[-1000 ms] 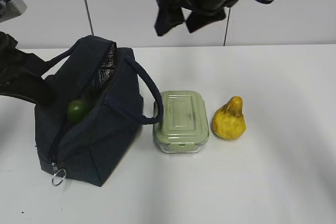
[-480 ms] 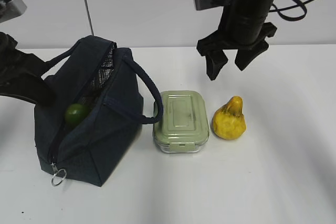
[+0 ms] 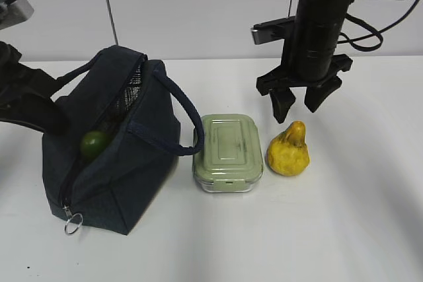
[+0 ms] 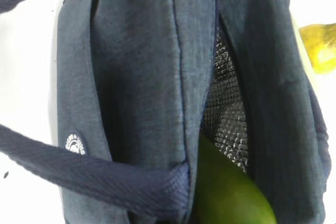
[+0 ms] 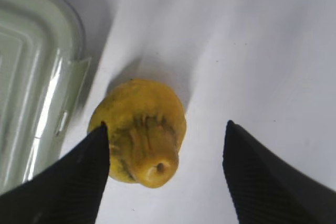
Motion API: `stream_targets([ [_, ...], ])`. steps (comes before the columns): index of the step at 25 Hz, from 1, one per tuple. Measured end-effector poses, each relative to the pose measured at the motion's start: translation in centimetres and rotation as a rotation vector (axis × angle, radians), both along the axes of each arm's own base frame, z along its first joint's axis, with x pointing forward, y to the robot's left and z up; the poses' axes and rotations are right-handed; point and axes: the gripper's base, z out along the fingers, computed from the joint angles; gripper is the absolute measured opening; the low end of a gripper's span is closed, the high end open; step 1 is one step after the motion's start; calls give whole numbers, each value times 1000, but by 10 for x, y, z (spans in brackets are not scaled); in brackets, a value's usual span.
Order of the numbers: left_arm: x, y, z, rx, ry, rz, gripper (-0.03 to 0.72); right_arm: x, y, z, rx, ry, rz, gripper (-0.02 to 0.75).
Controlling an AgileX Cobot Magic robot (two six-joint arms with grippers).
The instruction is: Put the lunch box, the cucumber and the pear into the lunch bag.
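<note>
The navy lunch bag stands open at the left, and the green cucumber lies inside its opening. In the left wrist view the bag fills the frame with the cucumber against the silvery lining. The sage-green lunch box sits right of the bag, and the yellow pear stands right of the box. My right gripper is open just above the pear, with its fingers on either side of the pear's top. My left arm is at the bag's left side, its jaws hidden.
The bag's loop handle hangs over the lunch box's left edge. The ring pull lies on the table at the bag's front corner. The lunch box lid is close to the right gripper's left finger. The white table runs right and front.
My right gripper has moved from high above the lunch box to the right and down, over the pear, still open. The cucumber has settled slightly lower in the bag.
</note>
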Motion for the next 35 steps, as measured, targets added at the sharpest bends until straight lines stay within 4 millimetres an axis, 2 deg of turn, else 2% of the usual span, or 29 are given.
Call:
stream_targets([
  [4, 0, 0, 0, 1, 0, 0, -15, -3, -7, -10, 14, 44, -22, 521],
  [10, 0, 0, 0, 1, 0, 0, -15, -8, -5, -20, 44, 88, 2, 491],
  [13, 0, 0, 0, 1, -1, 0, -15, -9, -3, -20, 66, 93, 10, 405],
  [18, 0, 0, 0, 1, -1, 0, -15, -8, -3, -21, 57, 93, 19, 169],
  [21, 0, 0, 0, 1, -1, 0, -15, -9, -5, -18, 40, 81, 25, 129],
  [23, 0, 0, 0, 1, -1, 0, -15, -13, -6, -3, 47, 48, 26, 122],
  [25, 0, 0, 0, 1, -1, 0, -15, -17, -6, 21, 93, -14, 24, 118],
  [28, 0, 0, 0, 1, -1, 0, -15, -27, 6, 78, 250, -199, 93, 115],
  [31, 0, 0, 0, 2, -1, 0, -15, -40, 31, 119, 448, -328, 226, 115],
  [32, 0, 0, 0, 2, -1, 0, -15, -46, 46, 131, 534, -366, 297, 115],
  [35, 0, 0, 0, 2, -2, 0, -15, -59, 81, 144, 691, -418, 431, 113],
])
